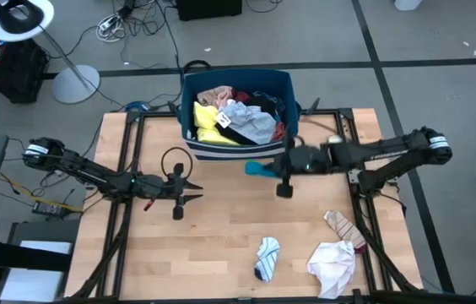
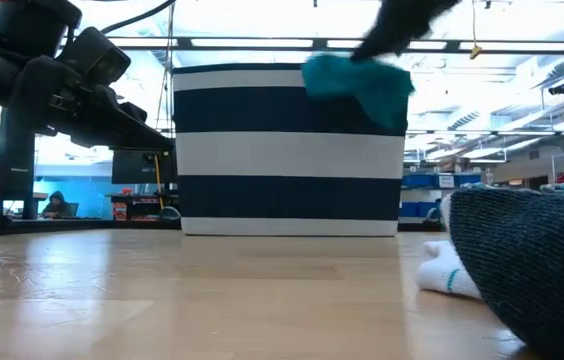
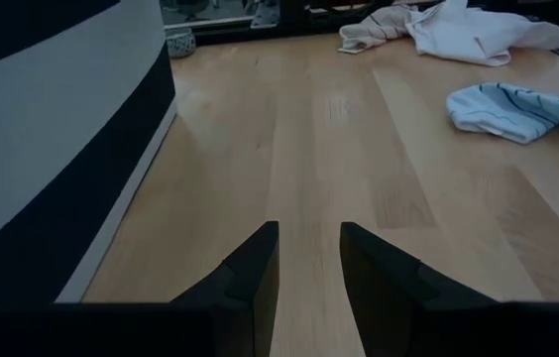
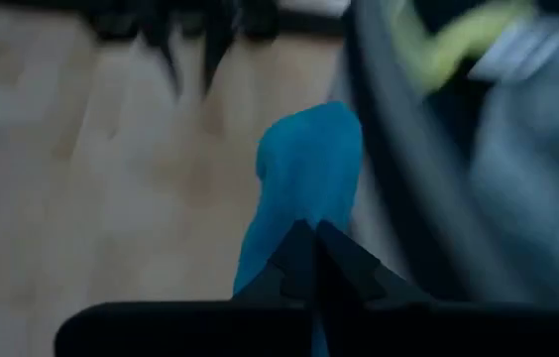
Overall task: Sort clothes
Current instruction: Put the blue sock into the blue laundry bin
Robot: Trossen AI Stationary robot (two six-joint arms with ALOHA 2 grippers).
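Teal sock (image 1: 261,169) clamped in the right hand (image 1: 278,166), dangling just outside the striped bin's (image 1: 221,154) front wall

Navy/white striped bin (image 1: 236,150) at wood table (image 1: 221,245) rear.

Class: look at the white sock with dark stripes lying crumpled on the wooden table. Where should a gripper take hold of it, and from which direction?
Probably from straight above, pinching the raised fold at the middle of the white sock with dark stripes. It lies flat and crumpled on the wooden table, apart from the white cloth, so no edge offers itself from the side. The free left gripper, jaws slightly open, is nearest; the right gripper holds the teal sock.
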